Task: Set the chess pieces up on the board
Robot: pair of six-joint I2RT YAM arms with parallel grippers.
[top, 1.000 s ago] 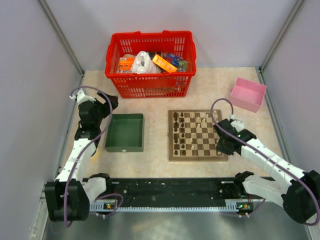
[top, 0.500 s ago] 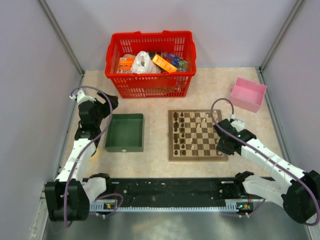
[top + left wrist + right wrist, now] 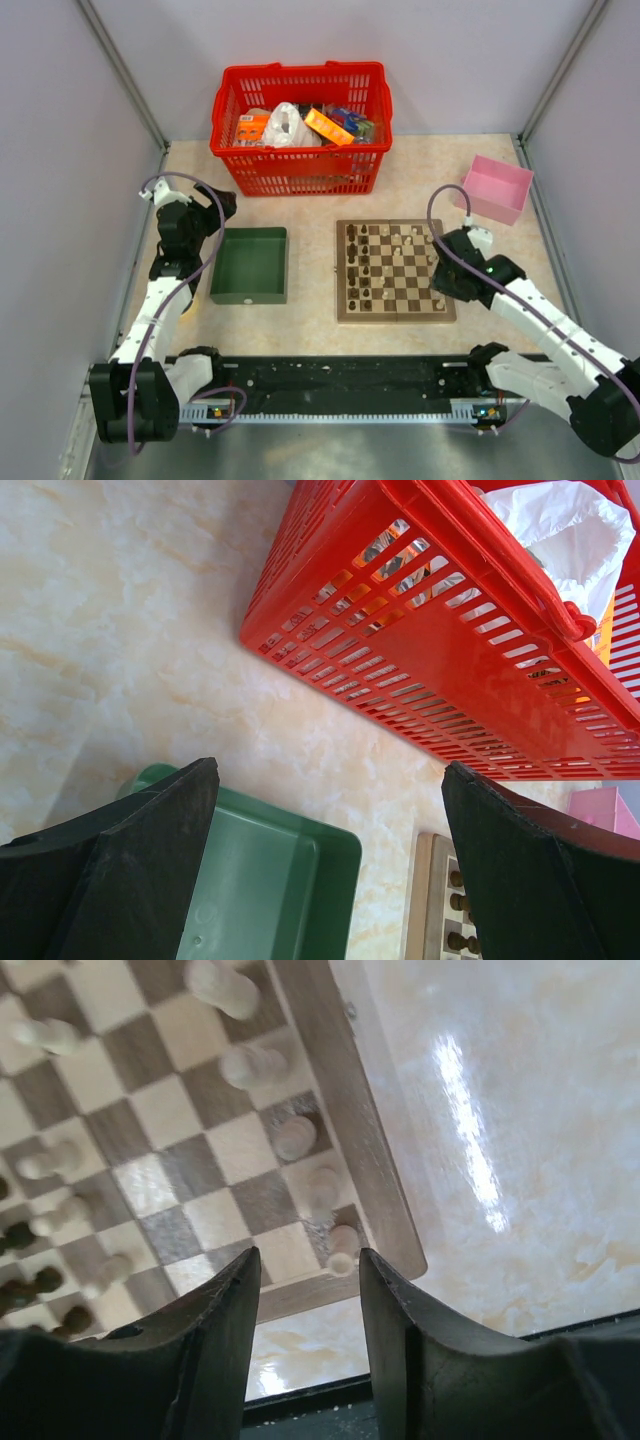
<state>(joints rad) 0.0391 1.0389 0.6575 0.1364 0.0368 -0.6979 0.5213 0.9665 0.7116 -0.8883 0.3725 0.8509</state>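
Note:
The board (image 3: 395,268) lies mid-table with dark pieces (image 3: 353,270) in its left columns and pale pieces (image 3: 413,238) towards its right side. In the right wrist view several pale pieces (image 3: 296,1138) stand along the board's edge (image 3: 330,1080), one (image 3: 343,1247) in the corner square. My right gripper (image 3: 438,284) hovers over the board's near right corner, open and empty; it also shows in the right wrist view (image 3: 308,1270). My left gripper (image 3: 205,222) is open and empty above the green tray's far left corner; it also shows in the left wrist view (image 3: 330,780).
A green tray (image 3: 250,264) sits left of the board. A red basket (image 3: 300,126) of packaged items stands at the back. A pink box (image 3: 496,187) sits at the back right. Grey walls close both sides.
My right gripper has shifted slightly back and right at the board's near right corner. The left arm has not moved.

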